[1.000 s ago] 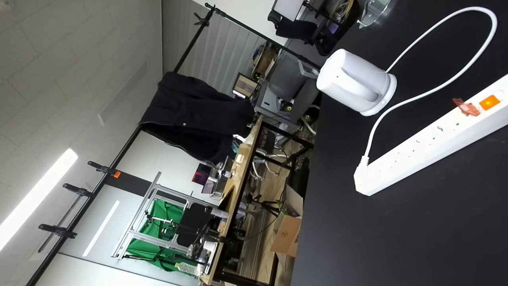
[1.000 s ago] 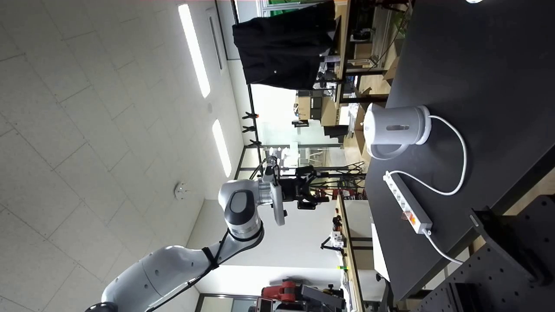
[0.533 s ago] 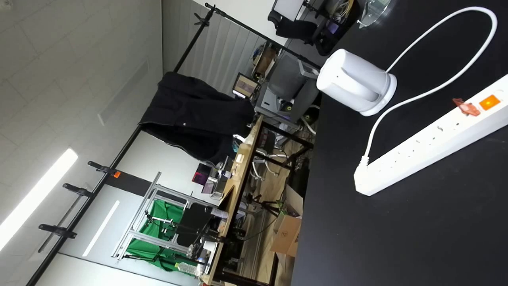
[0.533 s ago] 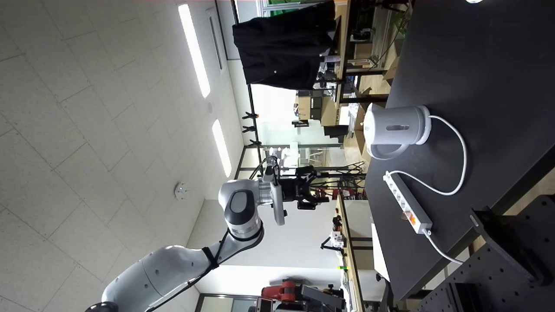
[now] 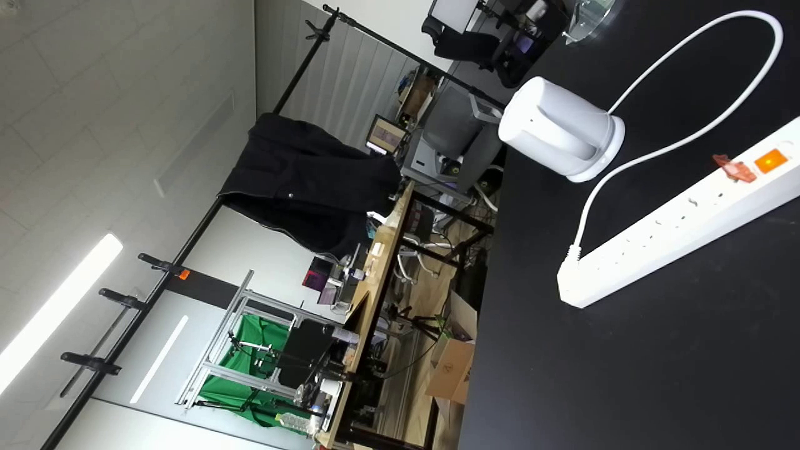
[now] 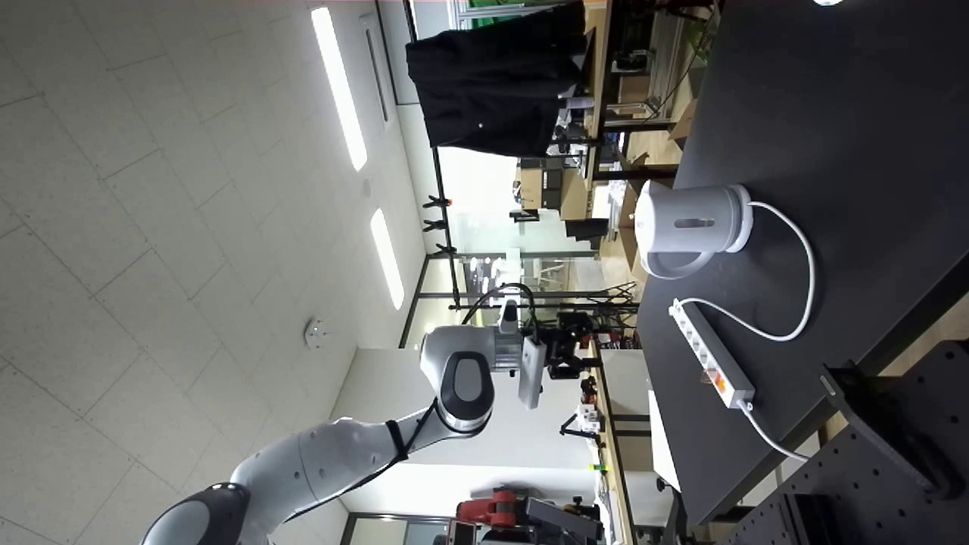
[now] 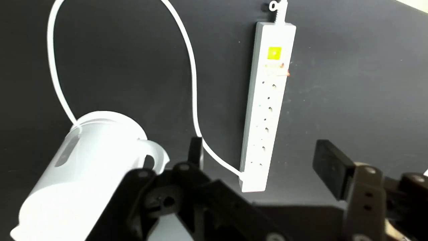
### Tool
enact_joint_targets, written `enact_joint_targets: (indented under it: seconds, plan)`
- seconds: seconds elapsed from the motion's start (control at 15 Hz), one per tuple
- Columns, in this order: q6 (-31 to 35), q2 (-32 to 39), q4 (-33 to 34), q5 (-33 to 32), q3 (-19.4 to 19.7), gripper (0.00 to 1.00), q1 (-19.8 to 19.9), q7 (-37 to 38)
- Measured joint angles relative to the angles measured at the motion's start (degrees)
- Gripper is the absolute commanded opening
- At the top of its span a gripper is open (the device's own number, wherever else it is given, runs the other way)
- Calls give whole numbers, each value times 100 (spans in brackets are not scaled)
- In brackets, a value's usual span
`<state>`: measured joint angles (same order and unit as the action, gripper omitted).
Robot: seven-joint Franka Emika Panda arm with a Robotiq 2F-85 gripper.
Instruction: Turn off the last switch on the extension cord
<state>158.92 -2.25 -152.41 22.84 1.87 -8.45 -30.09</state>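
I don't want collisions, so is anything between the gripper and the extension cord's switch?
Nothing visible stands between the gripper and the switch on the extension cord. The kettle and its cable lie left in the wrist view; the orange piece beside the switch doesn't cover it.

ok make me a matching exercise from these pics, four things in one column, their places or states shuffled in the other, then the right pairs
1. kettle
2. extension cord
3. switch
4. hand

A. lit, orange in both exterior views
B. open, holding nothing
C. lying long and flat on the dark table
D. standing upright, joined to a looping white cable

Right pairs: 1-D, 2-C, 3-A, 4-B
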Motion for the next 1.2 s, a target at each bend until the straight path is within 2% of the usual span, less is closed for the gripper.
enact_joint_targets:
  seconds: [0.4,0.47,0.6,0.67,1.07,1.13,1.2]
  plan:
    - [40,991,460,1805,-345,14,-131,-1260]
    - [-73,1150,591,1850,-356,33,-126,-1351]
    - [-333,1474,815,1621,-313,18,-124,-1343]
    - [-356,1593,882,1575,-295,15,-123,-1343]
    - [-363,1707,966,1537,-282,14,-123,-1343]
    - [-365,1707,968,1537,-282,4,-123,-1343]
    - [-365,1707,969,1537,-282,3,-123,-1343]
